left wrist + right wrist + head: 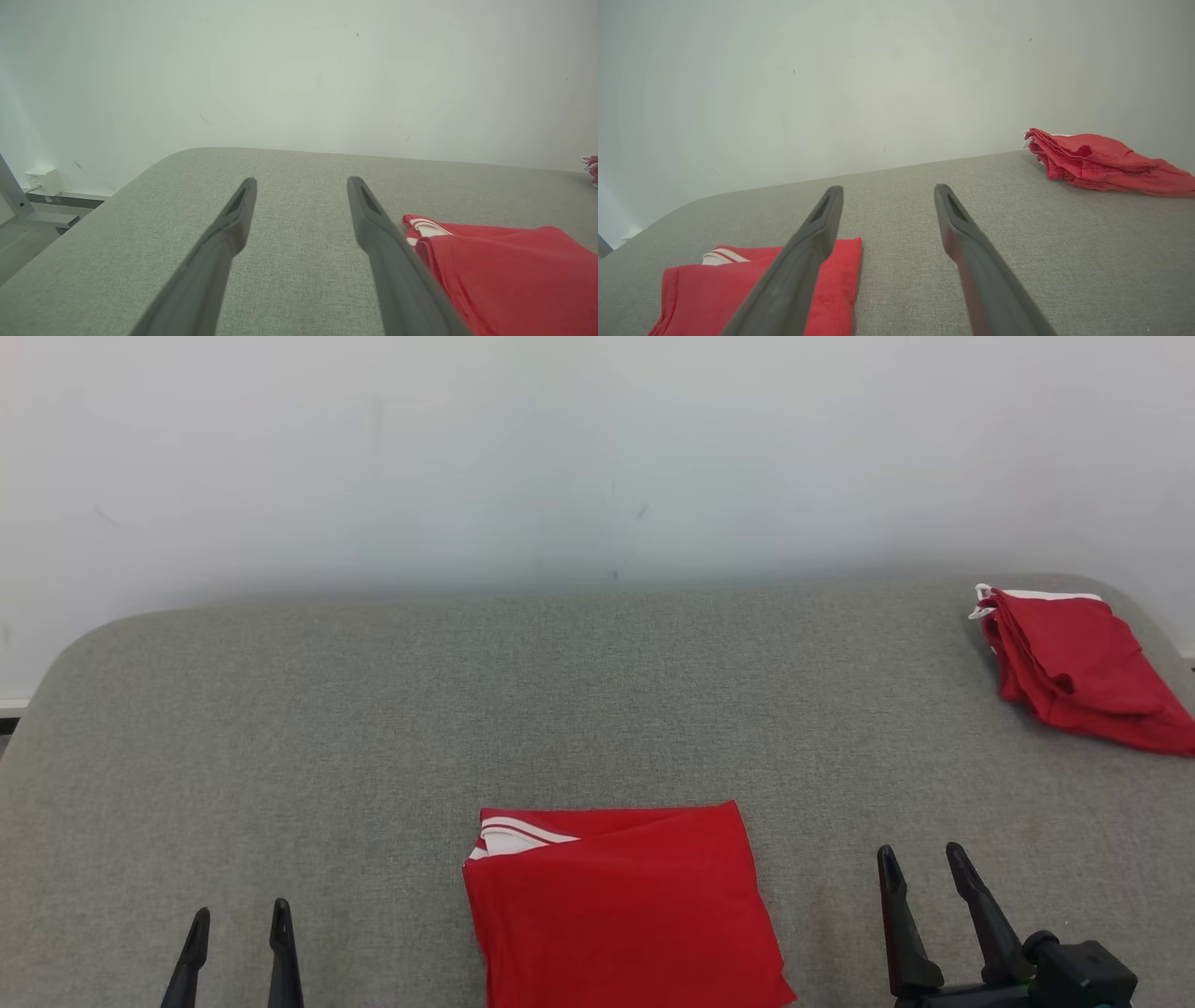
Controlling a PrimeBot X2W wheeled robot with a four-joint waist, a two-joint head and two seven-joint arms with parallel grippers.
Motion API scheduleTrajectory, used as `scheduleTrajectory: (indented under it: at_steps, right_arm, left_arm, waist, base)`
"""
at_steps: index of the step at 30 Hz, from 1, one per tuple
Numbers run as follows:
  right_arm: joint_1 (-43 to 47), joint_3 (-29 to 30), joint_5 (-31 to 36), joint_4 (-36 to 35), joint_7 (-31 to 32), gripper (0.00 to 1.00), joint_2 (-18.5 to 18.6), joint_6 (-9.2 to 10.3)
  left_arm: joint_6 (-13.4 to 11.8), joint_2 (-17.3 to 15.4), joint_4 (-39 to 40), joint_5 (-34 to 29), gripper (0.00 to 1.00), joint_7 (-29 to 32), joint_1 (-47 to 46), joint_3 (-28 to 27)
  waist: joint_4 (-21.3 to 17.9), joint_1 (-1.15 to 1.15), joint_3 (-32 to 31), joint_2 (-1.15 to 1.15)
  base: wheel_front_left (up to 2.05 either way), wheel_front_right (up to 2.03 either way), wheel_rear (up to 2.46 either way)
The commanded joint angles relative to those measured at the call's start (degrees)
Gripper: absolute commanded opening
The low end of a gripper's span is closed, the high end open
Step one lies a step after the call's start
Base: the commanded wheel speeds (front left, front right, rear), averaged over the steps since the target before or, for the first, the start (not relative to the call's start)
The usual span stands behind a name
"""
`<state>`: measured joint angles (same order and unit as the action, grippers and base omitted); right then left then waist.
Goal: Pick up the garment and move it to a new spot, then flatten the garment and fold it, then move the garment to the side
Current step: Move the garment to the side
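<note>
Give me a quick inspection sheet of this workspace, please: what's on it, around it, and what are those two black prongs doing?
Surface: grey fabric surface, rounded corners.
Job's things: folded red garment, white stripes, flat at the near edge.
Clutter: second red garment, loosely folded, far right corner.
Grippers: left pincer and right pincer open, empty, either side of the folded garment.
Cables: short thin cord at the small white box, left.
Surroundings: white wall behind; small white box at its foot, left.
</note>
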<state>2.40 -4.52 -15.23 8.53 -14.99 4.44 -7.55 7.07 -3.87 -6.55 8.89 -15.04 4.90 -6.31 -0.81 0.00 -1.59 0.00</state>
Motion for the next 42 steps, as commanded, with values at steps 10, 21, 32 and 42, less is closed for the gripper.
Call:
scheduleTrajectory:
  at_steps: [10,21,32,42]
  right_arm:
    - [-3.78,-1.35,1.36,3.32,1.26,1.0,0.0,0.12]
    - [-14.37,-3.14,2.86,15.0,10.02,1.0,-0.15,0.12]
    - [-19.25,-4.79,3.2,29.01,11.01,1.0,-0.93,0.12]
    - [-19.03,-9.01,0.77,35.77,14.21,0.0,-1.58,0.03]
  left_arm:
    - [0.14,0.07,-0.56,-0.65,1.0,-0.17,-1.05,0.66]
    - [0.36,-0.07,-1.27,-0.24,1.0,-0.17,-4.06,3.16]
    - [0.33,-0.66,-2.19,0.43,1.0,-0.17,-6.66,4.11]
    - [0.37,-0.53,-1.99,0.6,1.0,-0.17,-7.46,3.5]
  waist:
    - [1.78,0.0,0.42,0.0]
    - [5.74,0.0,3.01,0.0]
    - [8.14,0.0,6.27,0.0]
    - [7.84,0.0,7.41,0.0]
  base:
    - [0.0,0.0,0.0]
    - [0.0,0.0,0.0]
    - [0.0,0.0,0.0]
    - [0.0,0.0,0.0]
